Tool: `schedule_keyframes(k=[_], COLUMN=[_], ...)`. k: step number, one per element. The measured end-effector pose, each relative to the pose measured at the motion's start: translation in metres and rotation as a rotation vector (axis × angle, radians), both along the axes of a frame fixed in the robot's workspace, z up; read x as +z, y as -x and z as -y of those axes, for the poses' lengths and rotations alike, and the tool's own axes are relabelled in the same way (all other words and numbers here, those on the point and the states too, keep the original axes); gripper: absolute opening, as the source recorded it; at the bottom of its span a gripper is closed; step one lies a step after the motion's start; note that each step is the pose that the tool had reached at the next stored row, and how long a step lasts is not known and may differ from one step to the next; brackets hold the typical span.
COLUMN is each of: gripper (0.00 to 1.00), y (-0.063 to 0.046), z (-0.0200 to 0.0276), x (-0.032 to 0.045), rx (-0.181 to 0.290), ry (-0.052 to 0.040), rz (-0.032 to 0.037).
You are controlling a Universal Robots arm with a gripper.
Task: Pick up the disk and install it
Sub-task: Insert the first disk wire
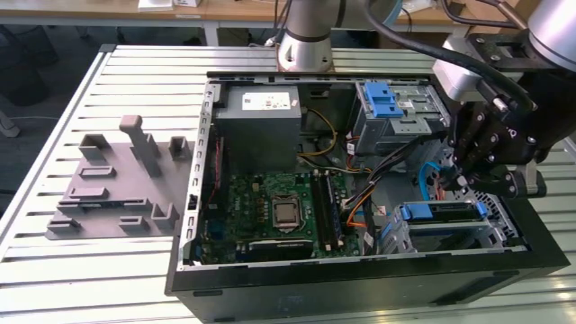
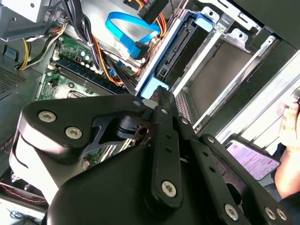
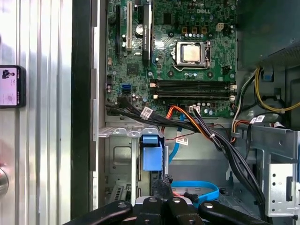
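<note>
The disk (image 1: 443, 211) stands on edge inside the silver drive bay at the lower corner of the open computer case, on the exterior view's right. Its blue plastic tab (image 2: 153, 87) faces the motherboard. In the first wrist view the same blue tab (image 3: 152, 158) stands out of the bay. My gripper (image 1: 463, 181) hangs just above the disk, fingers drawn together with nothing between them. Its tip (image 2: 162, 94) sits right at the blue tab, and I cannot tell whether it touches. The black finger ends (image 3: 164, 181) show just short of the tab.
A grey power supply box (image 1: 261, 128) and a silver cage with a blue latch (image 1: 394, 108) fill the case's far side. Cable bundles (image 3: 211, 136) and a blue flat cable (image 2: 125, 27) cross near the bay. A grey fixture plate (image 1: 117, 182) lies outside. A person's hand (image 2: 290, 123) is near a phone (image 2: 253, 160).
</note>
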State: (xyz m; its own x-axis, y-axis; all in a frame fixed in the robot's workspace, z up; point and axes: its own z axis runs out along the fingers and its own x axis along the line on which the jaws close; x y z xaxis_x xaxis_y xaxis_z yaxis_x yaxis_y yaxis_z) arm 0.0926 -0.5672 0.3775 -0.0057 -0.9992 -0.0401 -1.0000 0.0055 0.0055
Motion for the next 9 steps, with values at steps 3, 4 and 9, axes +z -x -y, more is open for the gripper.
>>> schedule_keyframes(k=[3, 4, 9], gripper=[0.11, 0.11, 0.11], y=[-0.0016, -0.0022, -0.0048], z=[-0.0002, -0.0002, -0.0008], x=[-0.0005, -0.0007, -0.0018], rx=[0.000, 0.000, 0.000], ry=[0.0000, 0.0001, 0.0000], rz=[0.0000, 0.0000, 0.0000])
